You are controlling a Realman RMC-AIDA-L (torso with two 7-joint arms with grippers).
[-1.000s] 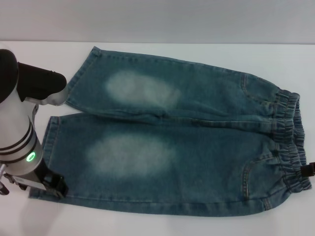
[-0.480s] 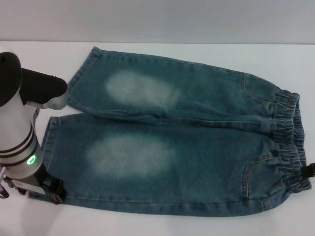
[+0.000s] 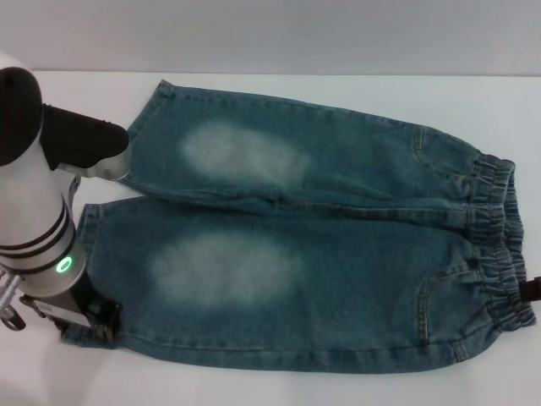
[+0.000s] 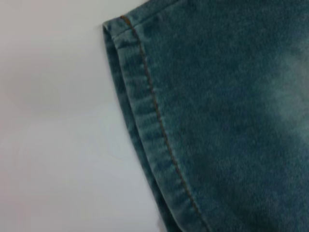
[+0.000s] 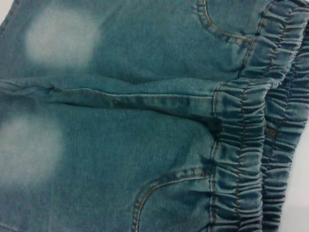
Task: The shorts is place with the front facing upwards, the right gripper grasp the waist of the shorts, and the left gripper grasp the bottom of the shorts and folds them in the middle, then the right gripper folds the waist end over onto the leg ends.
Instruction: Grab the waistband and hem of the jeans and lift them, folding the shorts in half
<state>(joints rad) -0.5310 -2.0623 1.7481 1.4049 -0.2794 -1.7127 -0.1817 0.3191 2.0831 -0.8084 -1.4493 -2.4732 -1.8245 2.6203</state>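
The blue denim shorts (image 3: 338,254) lie flat, front up, on the white table (image 3: 254,385). The elastic waist end (image 3: 499,245) is at the right, and the bottom of the shorts, the two hemmed leg ends (image 3: 145,118), is at the left. My left gripper (image 3: 95,320) sits low on the front corner of the near leg's hem, and its white arm covers part of that hem. The left wrist view shows this stitched hem (image 4: 145,111) close up on the table. Only the black tip of my right gripper (image 3: 532,291) shows, hovering by the waistband's near side. The puckered waistband (image 5: 241,145) runs down the right part of the right wrist view.
Bare white table surrounds the shorts, with a strip along the front edge and more at the back (image 3: 338,51). The thick left arm (image 3: 38,211) with its green light stands over the table's left side.
My left arm has shifted slightly right at the near leg's hem corner, and that corner has slid slightly to the right. The right gripper tip has barely moved.
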